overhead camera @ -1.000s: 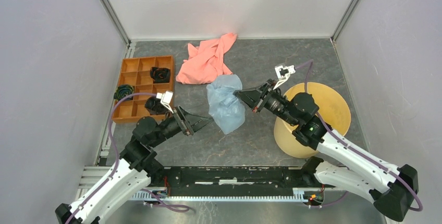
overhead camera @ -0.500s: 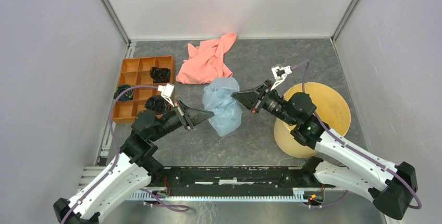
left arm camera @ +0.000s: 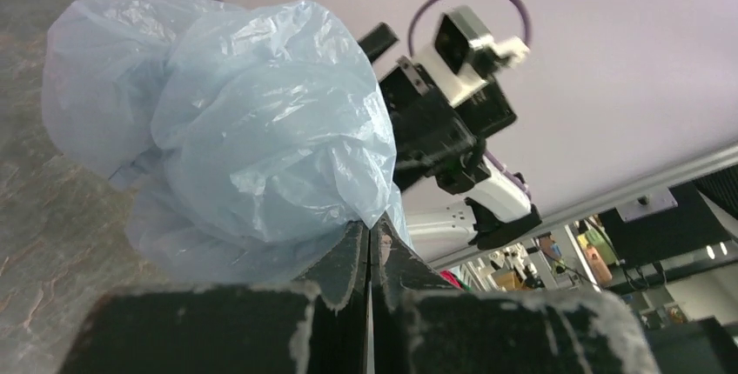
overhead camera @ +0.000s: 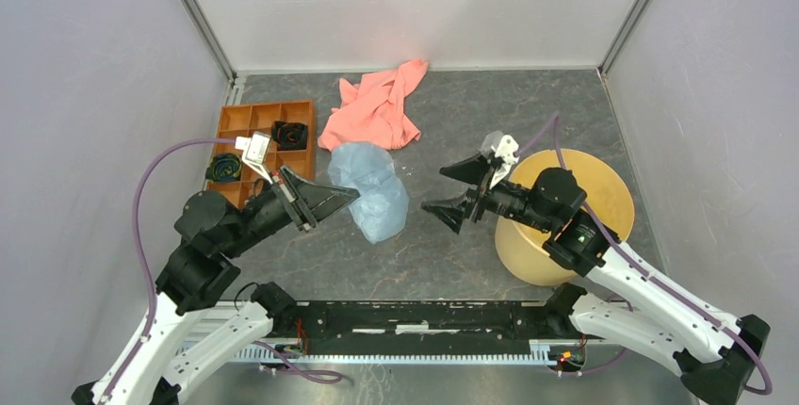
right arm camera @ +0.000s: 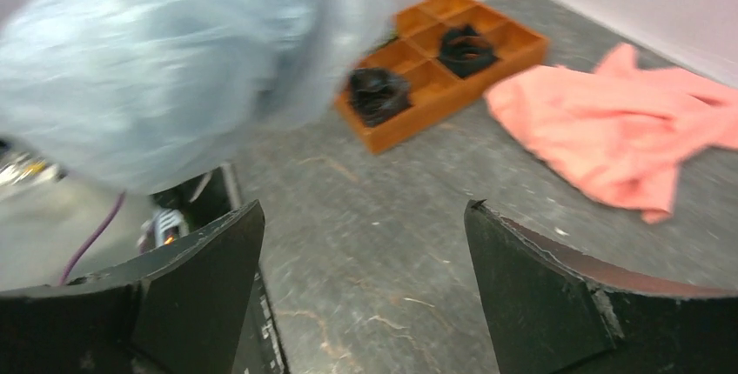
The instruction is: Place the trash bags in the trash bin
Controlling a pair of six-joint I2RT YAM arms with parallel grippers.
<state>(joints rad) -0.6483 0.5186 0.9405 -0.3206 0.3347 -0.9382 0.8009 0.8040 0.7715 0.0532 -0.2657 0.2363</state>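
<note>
No legible text, label, brand or number anywhere (background shelf items too blurred to read).

Bluish trash bag bunched mid-table; cream trash bin right, upright.

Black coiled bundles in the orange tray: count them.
2: one black coiled bundle in the orange compartmented tray's right column, second bundle in its left. Left arm may hide more.

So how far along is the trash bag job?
Grasp done: the left gripper is shut on the trash bag. In hand: only that arm holds it; the right gripper is open, apart from the bag. Left: the bag is outside the trash bin, so carrying and dropping it remain.
</note>
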